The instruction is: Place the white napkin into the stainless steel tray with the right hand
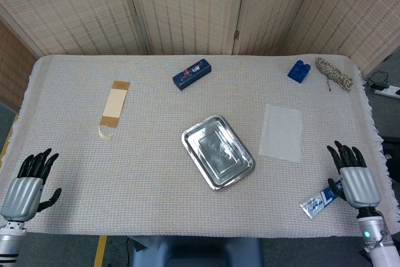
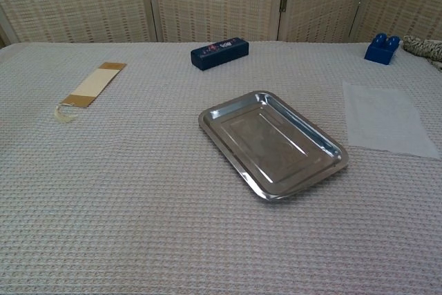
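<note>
Your left hand (image 1: pixel 24 187) sits at the counter's (image 1: pixel 150 173) near-left corner, fingers spread and holding nothing; its wrist runs off the bottom edge in the head view, and the chest view does not catch it at all. Further in on the left lies a tan strip (image 1: pixel 115 103) with a pale loop at its near end, long axis running away from you.

At the far edge near the middle you have a dark blue box (image 1: pixel 192 73), its label too small to read. The stainless steel tray (image 1: pixel 217 152) lies in the middle of the counter, turned diagonally, its long axis running from far-left to near-right. Its bare bottom reflects blurrily.

Right of the tray, apart from it, the white napkin (image 1: pixel 281 132) lies flat on the cloth. Its long axis points almost straight away from you, tipped slightly toward the right at the far end. In the chest view the napkin (image 2: pixel 385 118) nearly reaches the right border of the frame.

Behind it are a blue block (image 1: pixel 299 70) and a coil of rope (image 1: pixel 334 74), which the chest view cuts off. A small blue-and-white tube (image 1: pixel 321 199) lies near the front-right edge. Your right hand (image 1: pixel 355 178) hovers just beside it, released with fingers apart, touching nothing you can see. It is well short of the napkin.
</note>
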Controlling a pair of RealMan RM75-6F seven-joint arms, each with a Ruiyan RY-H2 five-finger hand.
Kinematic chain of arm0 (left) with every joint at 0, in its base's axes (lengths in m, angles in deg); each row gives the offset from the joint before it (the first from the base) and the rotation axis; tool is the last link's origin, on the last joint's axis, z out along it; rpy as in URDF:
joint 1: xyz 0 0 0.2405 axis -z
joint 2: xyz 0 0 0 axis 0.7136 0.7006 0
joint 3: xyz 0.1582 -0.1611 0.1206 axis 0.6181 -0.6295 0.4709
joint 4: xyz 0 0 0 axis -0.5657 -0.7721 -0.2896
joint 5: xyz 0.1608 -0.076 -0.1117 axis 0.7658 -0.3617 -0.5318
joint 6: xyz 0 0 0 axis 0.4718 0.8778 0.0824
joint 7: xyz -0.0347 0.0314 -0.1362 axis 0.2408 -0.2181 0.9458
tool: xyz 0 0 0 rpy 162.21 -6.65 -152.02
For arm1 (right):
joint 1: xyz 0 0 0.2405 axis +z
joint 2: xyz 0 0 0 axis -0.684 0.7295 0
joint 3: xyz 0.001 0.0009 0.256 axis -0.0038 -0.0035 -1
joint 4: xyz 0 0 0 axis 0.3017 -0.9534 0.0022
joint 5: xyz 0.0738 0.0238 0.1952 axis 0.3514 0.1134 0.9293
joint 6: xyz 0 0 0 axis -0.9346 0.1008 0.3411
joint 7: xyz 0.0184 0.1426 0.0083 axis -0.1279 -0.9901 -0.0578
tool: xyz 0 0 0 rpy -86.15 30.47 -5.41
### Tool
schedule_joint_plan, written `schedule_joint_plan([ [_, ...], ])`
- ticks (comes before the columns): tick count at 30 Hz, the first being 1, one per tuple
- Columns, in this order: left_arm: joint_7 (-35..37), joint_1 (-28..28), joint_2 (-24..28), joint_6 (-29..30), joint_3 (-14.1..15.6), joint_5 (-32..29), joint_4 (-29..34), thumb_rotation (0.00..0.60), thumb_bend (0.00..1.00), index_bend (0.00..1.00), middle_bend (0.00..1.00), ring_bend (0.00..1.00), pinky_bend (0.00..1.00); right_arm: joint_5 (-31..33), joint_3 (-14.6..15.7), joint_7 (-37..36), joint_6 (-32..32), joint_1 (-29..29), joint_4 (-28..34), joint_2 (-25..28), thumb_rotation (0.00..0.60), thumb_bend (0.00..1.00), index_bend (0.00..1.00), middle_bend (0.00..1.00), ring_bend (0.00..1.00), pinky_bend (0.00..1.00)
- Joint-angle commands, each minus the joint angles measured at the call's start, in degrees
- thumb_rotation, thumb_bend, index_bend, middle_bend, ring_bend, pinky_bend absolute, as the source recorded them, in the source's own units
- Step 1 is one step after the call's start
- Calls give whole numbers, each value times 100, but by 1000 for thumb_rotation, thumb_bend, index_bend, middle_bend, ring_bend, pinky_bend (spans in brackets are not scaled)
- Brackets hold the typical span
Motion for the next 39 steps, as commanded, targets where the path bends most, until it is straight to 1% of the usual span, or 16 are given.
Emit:
schedule_joint_plan([
  [1, 58, 17, 16, -50, -23, -71, -9, 600, 395, 0, 0, 0, 0, 35, -56, -93, -294, 217, -277, -229, 600, 450, 148, 0, 0, 0],
  [4, 116, 34, 1, -42, -8, -5, 2, 600, 396, 0, 0, 0, 0, 197, -102, -81, -690, 429, -494, -386, 600, 449, 215, 0, 0, 0],
  [8, 182, 45, -14, -42, 41, 87, -40, 600, 396, 0, 0, 0, 0, 432, -235, -52, -980, 649, -891, -724, 600, 449, 242, 0, 0, 0],
  [11, 249, 49, 18, -85, 26, 11, -57, 600, 396, 0, 0, 0, 0, 578, -314, 55, -1024, 732, -1175, -992, 600, 449, 254, 0, 0, 0],
  [15, 407, 54, 60, -124, 7, -58, -80, 600, 396, 0, 0, 0, 0, 636, -361, 311, -907, 793, -1641, -1376, 600, 450, 257, 0, 0, 0],
  [23, 556, 50, 125, -113, 32, -19, -67, 600, 396, 0, 0, 0, 0, 734, -415, 425, -985, 966, -2205, -1949, 600, 449, 257, 0, 0, 0],
  [30, 622, 58, 158, -150, 46, -30, -68, 600, 396, 0, 0, 0, 0, 752, -433, 474, -1103, 1134, -2545, -2321, 600, 450, 257, 0, 0, 0],
  [35, 659, 52, 178, -141, 51, -33, -59, 600, 396, 0, 0, 0, 0, 788, -429, 458, -1243, 1227, -2674, -2482, 600, 450, 258, 0, 0, 0],
  [39, 671, 51, 185, -136, 53, -29, -53, 600, 396, 0, 0, 0, 0, 771, -422, 571, -1231, 1282, -2820, -2588, 600, 450, 257, 0, 0, 0],
])
